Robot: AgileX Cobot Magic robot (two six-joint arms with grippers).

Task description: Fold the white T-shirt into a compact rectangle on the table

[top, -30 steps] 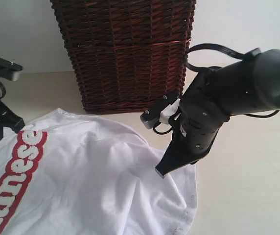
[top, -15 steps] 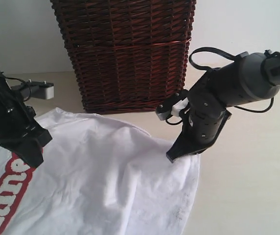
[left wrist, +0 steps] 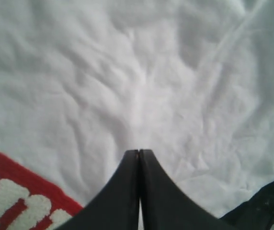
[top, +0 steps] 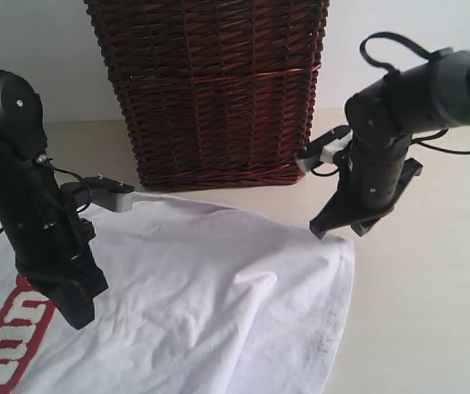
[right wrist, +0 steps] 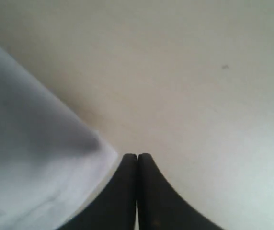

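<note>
Two grippers: both black and pointing down, one on each side of the white T-shirt [top: 218,304].
Left gripper [top: 77,316]: its fingers are pressed tight together with no gap between them. The tip is low over the shirt's left part, just right of the red lettering [top: 5,345]. Whether the tip touches the cloth cannot be told.
Left wrist view: the closed fingertips are seen against rumpled white fabric. A strip of the red-outlined letters shows to one side.
White T-shirt: it lies spread out and wrinkled on the table [top: 432,312], filling the lower left and middle of the exterior view. Soft ridges run across its middle. Its far edge passes just in front of the wicker basket [top: 218,90], and its right edge drops down from the far right corner.
Wicker basket: dark brown and upright, at the back centre between the two arms.
Right gripper [top: 317,231]: its fingers are also shut flat against each other. The tip is at the shirt's far right corner, right on the hem line.
Right wrist view: the closed fingertips sit just beside the shirt's edge, with bare cream table beyond. Whether any cloth is pinched cannot be told.
Table: pale, smooth and plain, open to the right of the shirt.
</note>
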